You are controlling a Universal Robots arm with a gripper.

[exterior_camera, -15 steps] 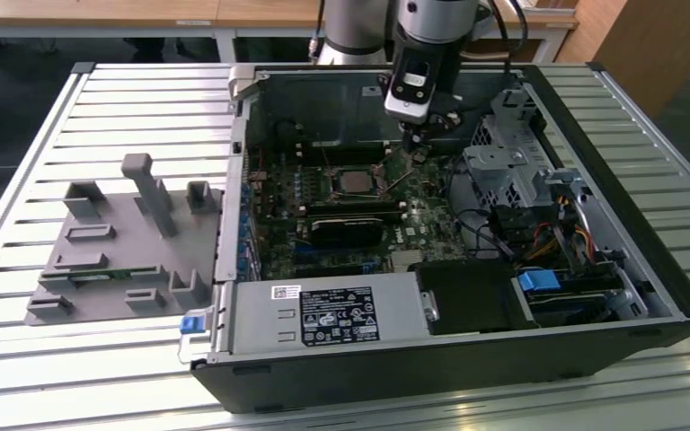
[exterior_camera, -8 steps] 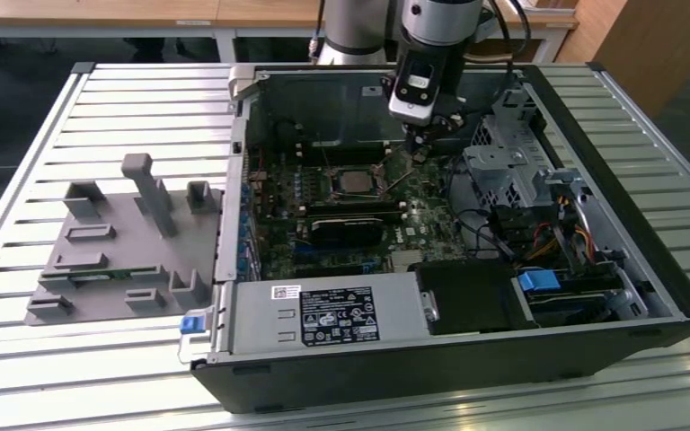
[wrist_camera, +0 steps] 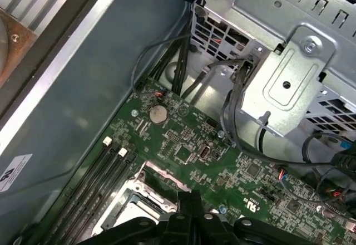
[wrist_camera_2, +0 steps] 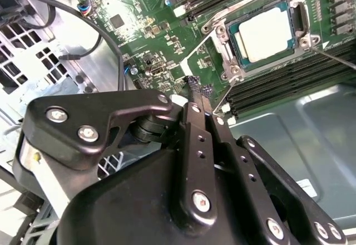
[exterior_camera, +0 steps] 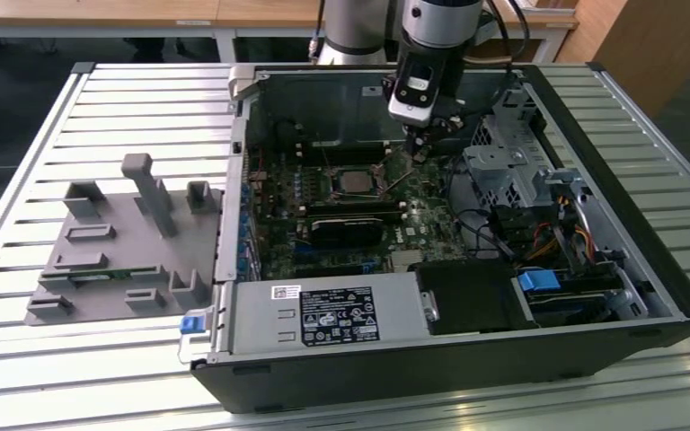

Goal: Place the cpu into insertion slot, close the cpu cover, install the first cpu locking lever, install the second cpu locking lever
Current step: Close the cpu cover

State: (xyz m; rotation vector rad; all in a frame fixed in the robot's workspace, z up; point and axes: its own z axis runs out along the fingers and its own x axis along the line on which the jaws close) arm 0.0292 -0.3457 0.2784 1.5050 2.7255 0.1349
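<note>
**Sitting snug: the chip is in its slot**

The cpu (wrist_camera_2: 264, 30) lies flat in the insertion slot (wrist_camera_2: 301, 18) on the green board (wrist_camera_2: 144, 11). The cpu cover (wrist_camera_2: 227, 47) looks folded down around it, and the shiny top shows through the window. I think the cover is there to keep the chip from sliding. A thin metal rod (wrist_camera_2: 334, 58) sticks out just beside the slot. It may be a locking lever, and it does not look clipped down.

The gripper (wrist_camera_2: 196, 86) hangs just above the board, near a corner of the slot. Its two fingers are pressed together, and I see nothing between them. Maybe they are kept thin like that to push a small part.

The board sits inside an open black computer case (exterior_camera: 441, 377). The case lies on its side, so the arm can reach in from above. It rests on a table of long silver slats (exterior_camera: 118, 108). A grey tray with holders (exterior_camera: 118, 242) sits on the exterior view's left of the case. Wooden desks (exterior_camera: 141, 11) stand behind.
</note>
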